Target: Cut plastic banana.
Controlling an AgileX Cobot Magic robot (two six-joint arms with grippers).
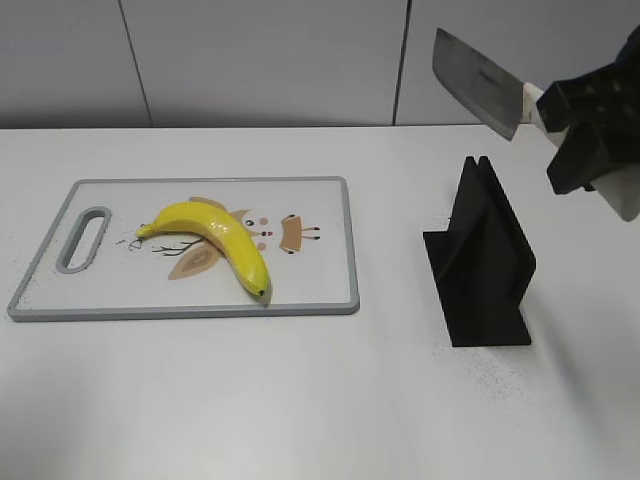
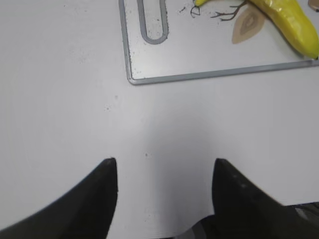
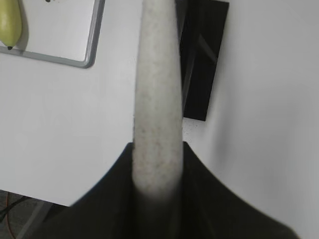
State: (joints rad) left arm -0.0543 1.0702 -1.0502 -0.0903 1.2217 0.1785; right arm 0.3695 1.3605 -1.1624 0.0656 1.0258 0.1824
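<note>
Nearest, high over the bare white table [image 2: 75,74], the left gripper [image 2: 164,186] hangs with its two dark fingers [image 2: 99,194] spread well apart and nothing between them; just beyond it lies the near-left corner of the cutting board [image 2: 199,75]. That grey-rimmed cutting board [image 1: 345,240] sits on the left half of the table, its handle slot at the left end, and the yellow plastic banana [image 1: 215,240] lies on it near the middle, stem toward the far left and dark tip toward the near right edge. To the right of the board, apart from it, stands a black knife holder [image 1: 485,265]. Farther back, at the right edge, the right gripper [image 1: 585,130] is clamped on the pale handle [image 3: 157,99] of a cleaver [image 1: 475,80], whose wide steel blade points up and left, above the holder and clear of it.
</note>
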